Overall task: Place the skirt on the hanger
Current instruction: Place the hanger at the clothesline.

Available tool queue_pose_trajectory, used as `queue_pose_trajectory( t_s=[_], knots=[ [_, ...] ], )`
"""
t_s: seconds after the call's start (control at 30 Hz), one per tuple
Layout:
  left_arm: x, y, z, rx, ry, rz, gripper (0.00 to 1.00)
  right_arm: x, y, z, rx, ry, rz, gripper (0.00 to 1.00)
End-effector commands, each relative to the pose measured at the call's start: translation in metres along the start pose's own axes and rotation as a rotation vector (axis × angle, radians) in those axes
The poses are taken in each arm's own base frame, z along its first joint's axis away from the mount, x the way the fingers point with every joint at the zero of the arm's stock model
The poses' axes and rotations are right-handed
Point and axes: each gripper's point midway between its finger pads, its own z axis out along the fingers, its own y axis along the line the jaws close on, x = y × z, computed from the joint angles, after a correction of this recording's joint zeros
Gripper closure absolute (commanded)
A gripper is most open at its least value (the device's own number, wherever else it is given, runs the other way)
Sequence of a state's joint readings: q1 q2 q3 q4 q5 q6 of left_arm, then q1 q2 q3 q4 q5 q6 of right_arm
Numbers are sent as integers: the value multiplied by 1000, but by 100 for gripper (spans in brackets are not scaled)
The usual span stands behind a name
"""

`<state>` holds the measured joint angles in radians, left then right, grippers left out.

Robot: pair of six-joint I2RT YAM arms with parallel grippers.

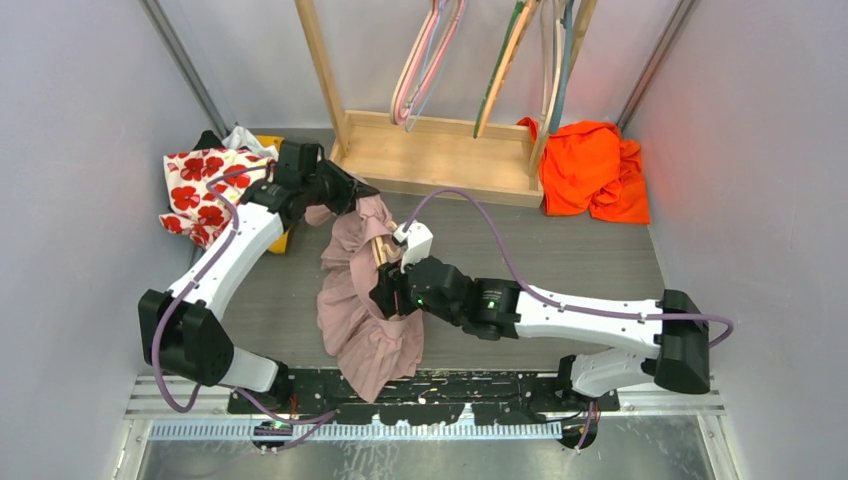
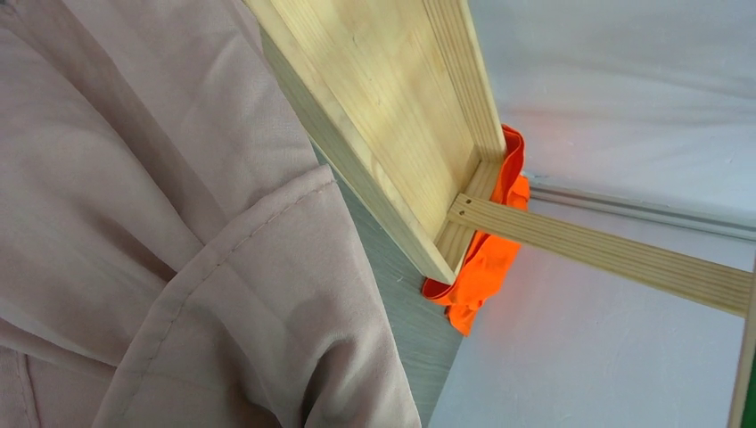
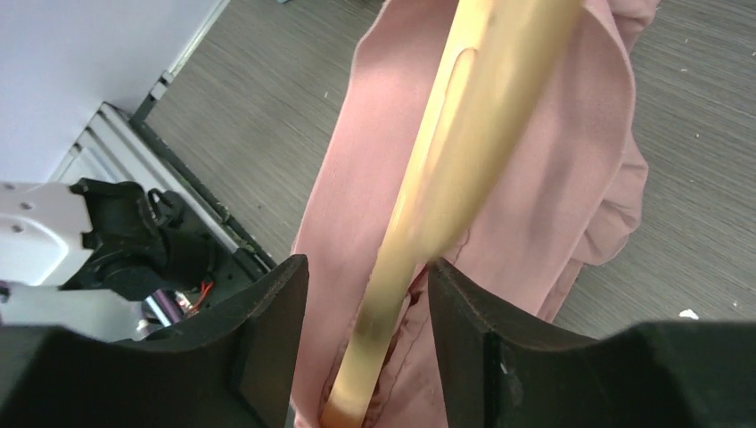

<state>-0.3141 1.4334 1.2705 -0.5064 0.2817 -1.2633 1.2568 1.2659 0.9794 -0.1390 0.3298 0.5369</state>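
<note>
The pink skirt point(image 1: 365, 330) hangs in a long fold at the table's middle. My left gripper point(image 1: 350, 195) is at its top edge and holds it up. In the left wrist view the skirt point(image 2: 178, 223) covers the left half and hides the fingers. A wooden hanger point(image 1: 382, 248) pokes out of the skirt's upper part. My right gripper point(image 1: 385, 285) is against the skirt's right side. In the right wrist view the jaws of my right gripper point(image 3: 367, 266) stand apart on either side of the hanger point(image 3: 464, 116), which runs into the skirt point(image 3: 553, 160).
A wooden rack point(image 1: 440, 155) with several hangers point(image 1: 430, 60) stands at the back. An orange garment point(image 1: 595, 165) lies at its right end. A red floral garment point(image 1: 200, 185) lies at the back left. The left wrist view shows the rack point(image 2: 392, 107) and the orange garment point(image 2: 486, 259).
</note>
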Motion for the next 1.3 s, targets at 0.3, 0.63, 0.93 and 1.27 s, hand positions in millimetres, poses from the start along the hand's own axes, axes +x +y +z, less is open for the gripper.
queue_pose_trajectory(
  t_s=[0.3, 0.63, 0.93, 1.27],
  knots=[
    [-15, -46, -52, 125, -87, 101, 79, -68, 23, -22, -17, -118, -16, 99],
    [-57, -103, -128, 302, -245, 374, 4, -135, 39, -79, -30, -123, -98, 99],
    [-71, -74, -203, 124, -499, 507, 0, -242, 21, -73, 38, -183, -61, 99],
    [-37, -31, -217, 84, -430, 532, 1, -360, -10, -42, 117, -450, 16, 99]
  ],
)
